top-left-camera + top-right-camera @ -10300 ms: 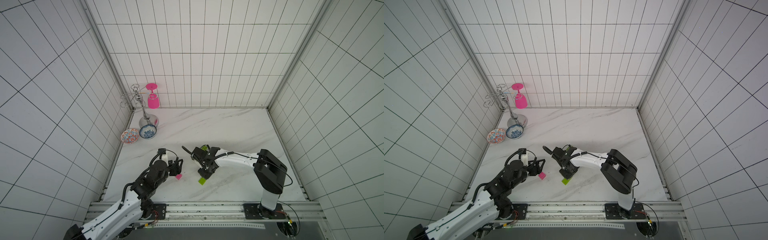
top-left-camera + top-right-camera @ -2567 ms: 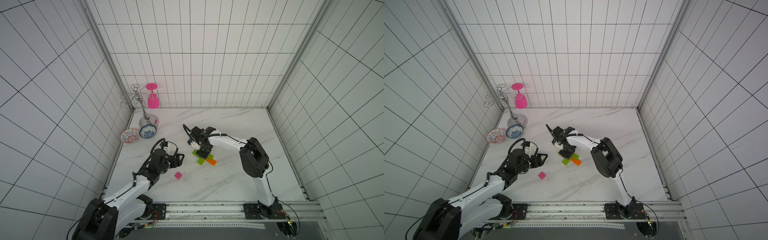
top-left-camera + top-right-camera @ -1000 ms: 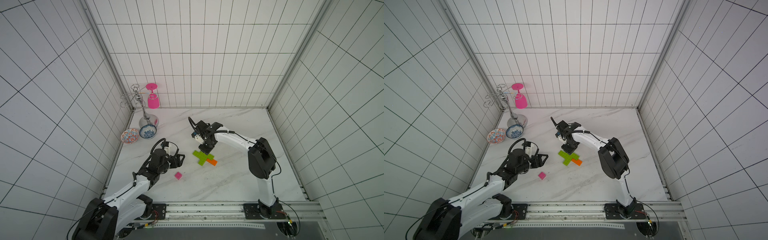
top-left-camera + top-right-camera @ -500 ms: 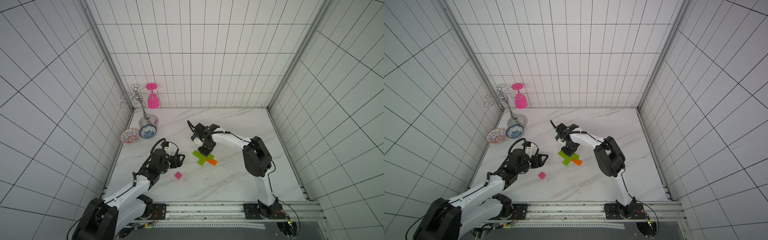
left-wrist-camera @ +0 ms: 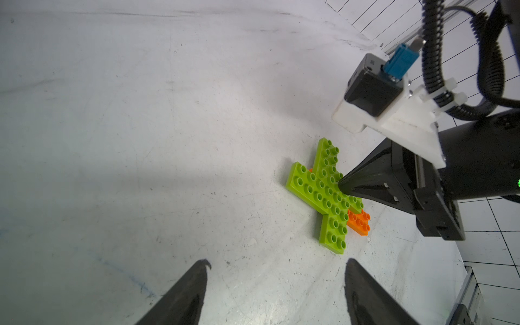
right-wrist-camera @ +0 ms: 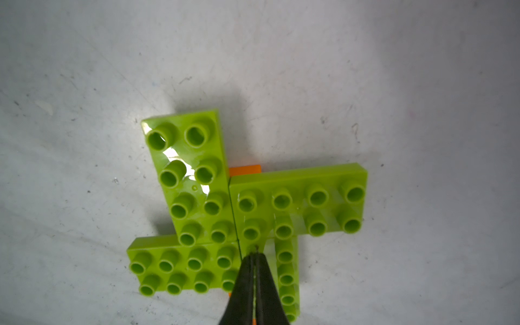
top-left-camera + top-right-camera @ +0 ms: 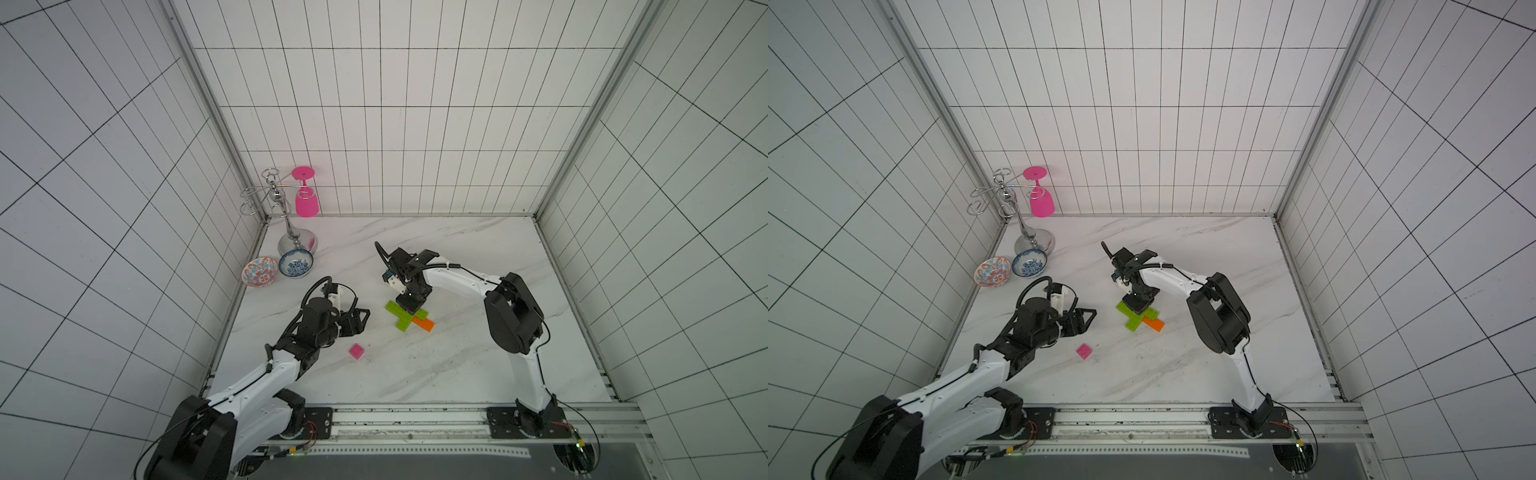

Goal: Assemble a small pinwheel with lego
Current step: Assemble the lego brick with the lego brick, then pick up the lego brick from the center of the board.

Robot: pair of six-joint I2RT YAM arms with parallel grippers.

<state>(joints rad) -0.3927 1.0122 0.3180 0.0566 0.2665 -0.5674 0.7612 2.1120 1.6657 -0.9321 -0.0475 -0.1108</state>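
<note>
Marble tabletop [image 7: 457, 353] carries the pinwheel [image 7: 401, 323]. Its centre touches the right end effector [image 7: 411, 309], pressed together; the left end effector [image 7: 365, 322] hangs spread nearby.

We found the lime-green bricks [image 6: 197, 180] to be glossy plastic — light glared off their studs. The orange brick [image 5: 358, 222] looked the same smooth plastic, and so did the pink brick [image 7: 356, 351]. Under them the table [image 7: 457, 237] was a white, marble-veined surface, scuffed with dark specks. The rack [image 7: 299, 241] shone like polished metal; the right gripper [image 6: 254, 253] looked to us like matt black plastic.
</note>
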